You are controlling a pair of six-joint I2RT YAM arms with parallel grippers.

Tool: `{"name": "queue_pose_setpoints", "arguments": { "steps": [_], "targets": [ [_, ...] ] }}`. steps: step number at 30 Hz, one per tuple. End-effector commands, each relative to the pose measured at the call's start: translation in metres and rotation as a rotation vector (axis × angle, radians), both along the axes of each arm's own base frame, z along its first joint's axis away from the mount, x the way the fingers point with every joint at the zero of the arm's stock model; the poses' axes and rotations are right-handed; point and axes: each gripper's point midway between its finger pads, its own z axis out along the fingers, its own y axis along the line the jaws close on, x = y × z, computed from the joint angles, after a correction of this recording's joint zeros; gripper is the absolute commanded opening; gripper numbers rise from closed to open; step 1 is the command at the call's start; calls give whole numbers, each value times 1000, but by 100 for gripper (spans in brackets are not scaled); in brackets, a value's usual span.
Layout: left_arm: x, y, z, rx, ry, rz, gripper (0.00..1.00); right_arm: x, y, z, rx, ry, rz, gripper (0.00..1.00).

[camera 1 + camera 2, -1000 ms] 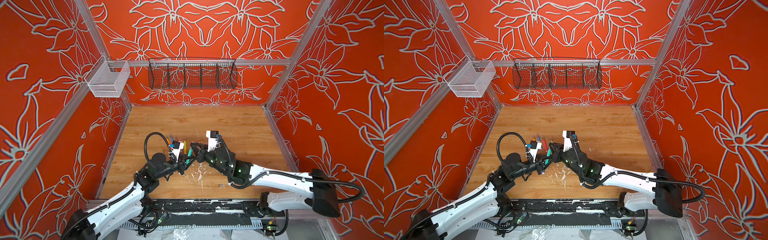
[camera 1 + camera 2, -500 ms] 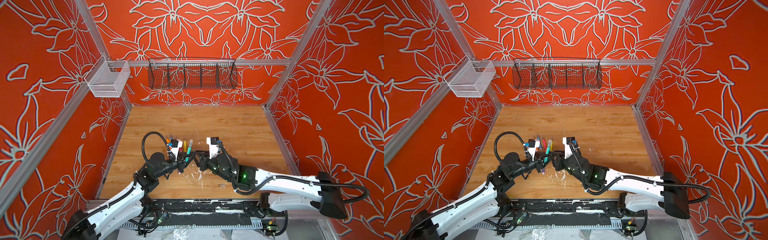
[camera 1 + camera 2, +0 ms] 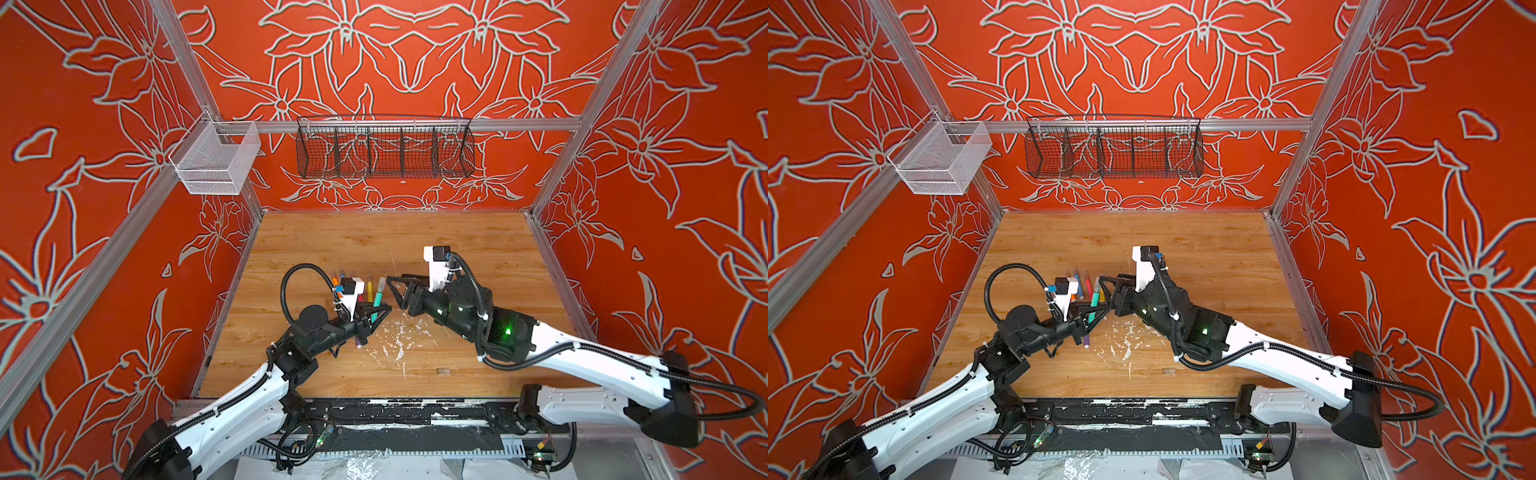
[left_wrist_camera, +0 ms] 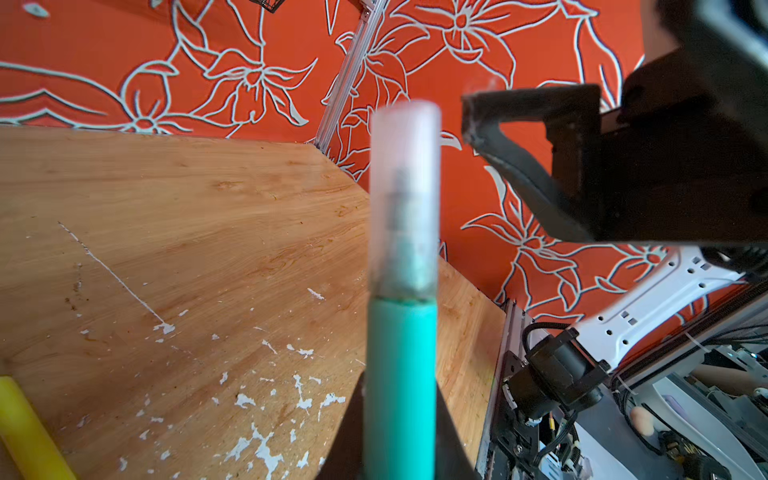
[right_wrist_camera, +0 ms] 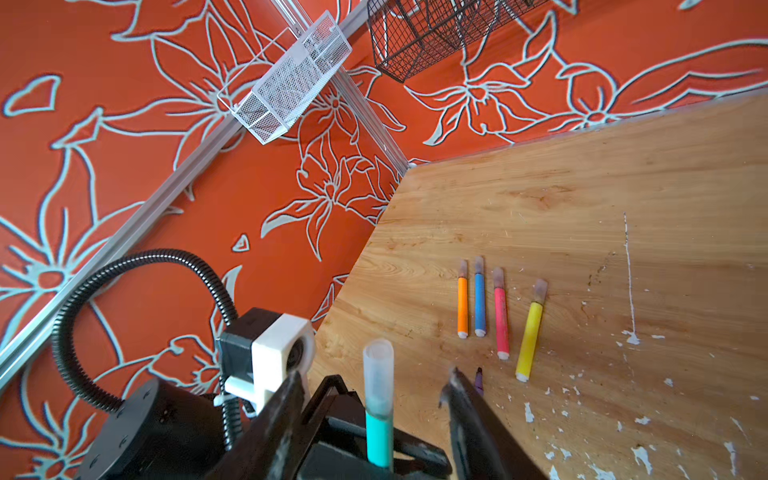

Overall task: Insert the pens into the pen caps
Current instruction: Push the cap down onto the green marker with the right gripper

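My right claw has just let go and backed off, jaws apart. The clear cap now sits on the green pen, which my left claw still clamps upright. I judge that pen done. Beyond it lie the orange pen, blue pen, pink pen and yellow pen, all capped. The purple pen, bare-tipped, lies under my left claw, which blocks it.

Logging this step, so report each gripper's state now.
Left gripper: shut on the green pen, clear cap fitted.
Right gripper: open, jaws apart, holding nothing.
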Motion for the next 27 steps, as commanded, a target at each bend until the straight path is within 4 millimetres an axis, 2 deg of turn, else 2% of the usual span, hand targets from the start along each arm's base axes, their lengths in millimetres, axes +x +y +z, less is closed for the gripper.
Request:
{"name": "queue_pose_setpoints", "arguments": {
  "steps": [1, 5, 10, 18, 27],
  "targets": [
    [-1, -1, 15, -25, -60, -11, 0, 7, 11, -7, -29, 32, 18, 57],
    [-1, 0, 16, -27, -58, -10, 0, 17, 24, -13, -38, 56, 26, 55],
    [-2, -1, 16, -26, -58, -12, 0, 21, 37, -12, -54, 57, 52, 40],
    [-1, -1, 15, -24, -57, -11, 0, 24, 39, -9, -68, 44, 43, 39],
    [1, -1, 14, -24, -45, -6, 0, 20, 48, -33, -78, 96, 78, 14]
  ]
}}
